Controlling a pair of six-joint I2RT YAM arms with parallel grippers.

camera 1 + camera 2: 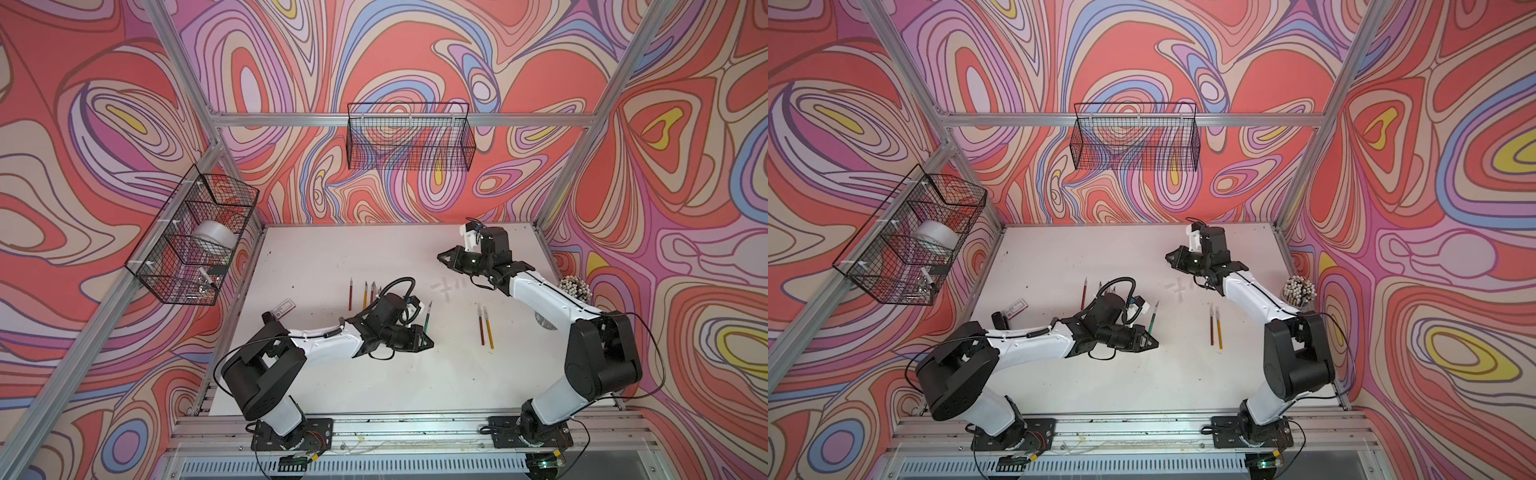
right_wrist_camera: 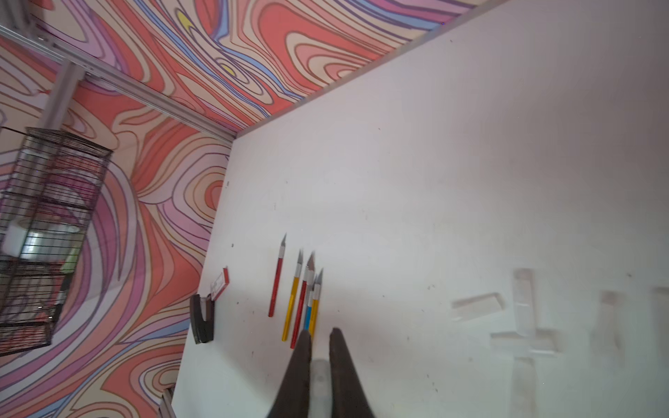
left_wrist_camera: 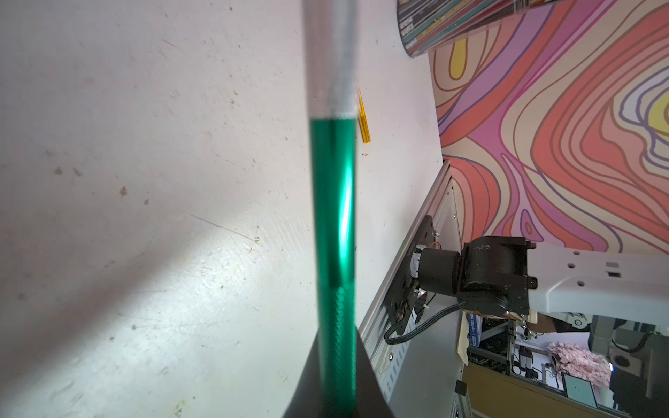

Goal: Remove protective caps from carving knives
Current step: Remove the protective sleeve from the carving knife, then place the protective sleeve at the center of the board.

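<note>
My left gripper (image 1: 428, 340) is shut on the lower handle of a green carving knife (image 1: 427, 319), which stands up over the middle of the table with its bare silver blade uppermost. In the left wrist view the green handle (image 3: 333, 224) runs out from between the jaws. My right gripper (image 1: 441, 257) hovers toward the back, just right of centre, shut on a translucent protective cap (image 2: 320, 376). Several loose caps (image 2: 523, 304) lie below it. Several uncapped knives (image 2: 298, 300) lie side by side at centre left. Two more knives (image 1: 485, 328), red and gold with whitish ends, lie at centre right.
A cup of white-tipped sticks (image 1: 574, 287) stands at the right edge behind my right arm. A black stapler (image 2: 202, 318) and a small red-and-white card (image 1: 284, 308) lie by the left edge. Wire baskets hang on the back wall (image 1: 409, 137) and the left wall (image 1: 195, 237).
</note>
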